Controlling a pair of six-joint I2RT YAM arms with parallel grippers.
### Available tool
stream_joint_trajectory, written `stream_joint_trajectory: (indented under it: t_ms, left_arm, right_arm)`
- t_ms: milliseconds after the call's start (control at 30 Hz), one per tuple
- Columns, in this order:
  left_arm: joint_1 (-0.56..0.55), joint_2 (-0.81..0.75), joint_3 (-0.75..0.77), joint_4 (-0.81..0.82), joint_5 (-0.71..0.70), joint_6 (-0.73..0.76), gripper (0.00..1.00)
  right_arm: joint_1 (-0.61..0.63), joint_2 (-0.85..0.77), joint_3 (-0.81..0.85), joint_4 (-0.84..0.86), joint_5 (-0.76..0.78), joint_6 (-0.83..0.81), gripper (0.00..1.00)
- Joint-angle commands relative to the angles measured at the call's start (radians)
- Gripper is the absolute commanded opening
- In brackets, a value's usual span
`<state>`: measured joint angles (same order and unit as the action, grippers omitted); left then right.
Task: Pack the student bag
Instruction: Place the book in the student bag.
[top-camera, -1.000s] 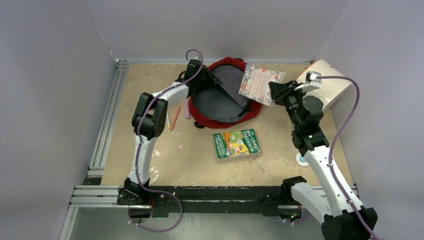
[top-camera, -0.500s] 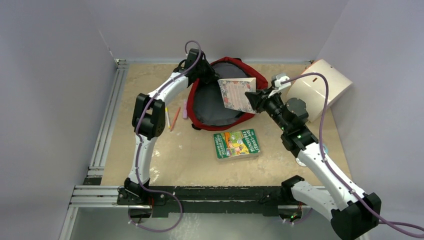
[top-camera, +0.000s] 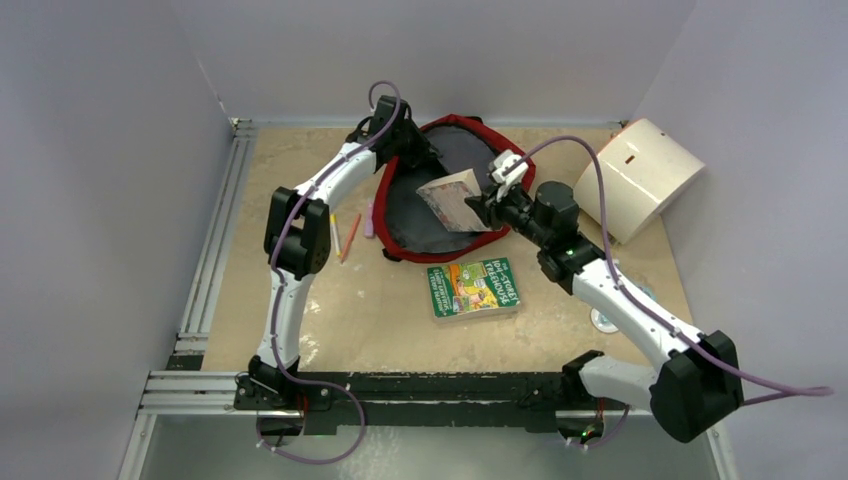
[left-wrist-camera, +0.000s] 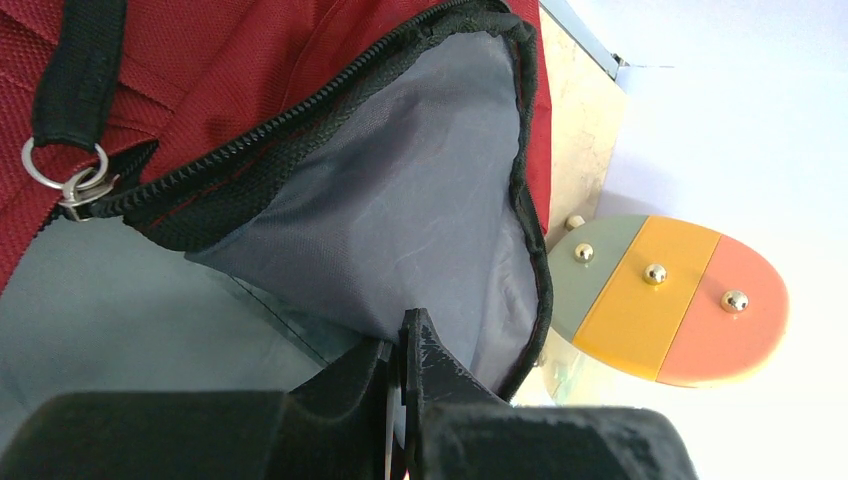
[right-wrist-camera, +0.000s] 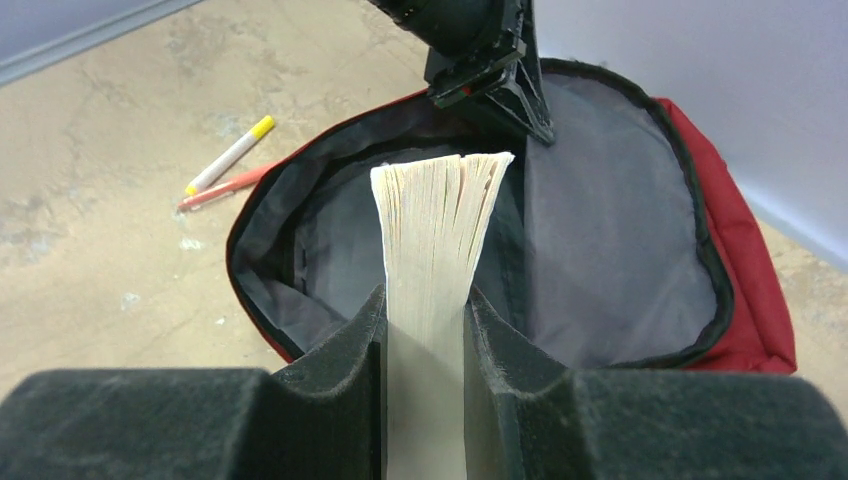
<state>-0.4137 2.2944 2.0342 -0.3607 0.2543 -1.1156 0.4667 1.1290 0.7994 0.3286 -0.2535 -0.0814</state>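
The student bag lies at the far centre of the desk, unzipped, with its grey lining exposed. The left end effector is closed tight at the bag's far-left rim, pinching the lining fabric by the zip edge. The right end effector is clamped narrow on a paperback book, held page edges forward over the open mouth. A green-covered book lies flat on the desk just in front of the bag, not touching it. Pens lie to the left of the bag. A white rounded box stands well to its right.
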Motion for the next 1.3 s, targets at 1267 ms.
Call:
stream_joint_trajectory:
  t_ms: [1267]
  left_arm:
    - [0.004, -0.029, 0.085, 0.01, 0.069, -0.017, 0.0]
  right_arm:
    - [0.225, 0.449, 0.454, 0.082, 0.634, -0.626, 0.0]
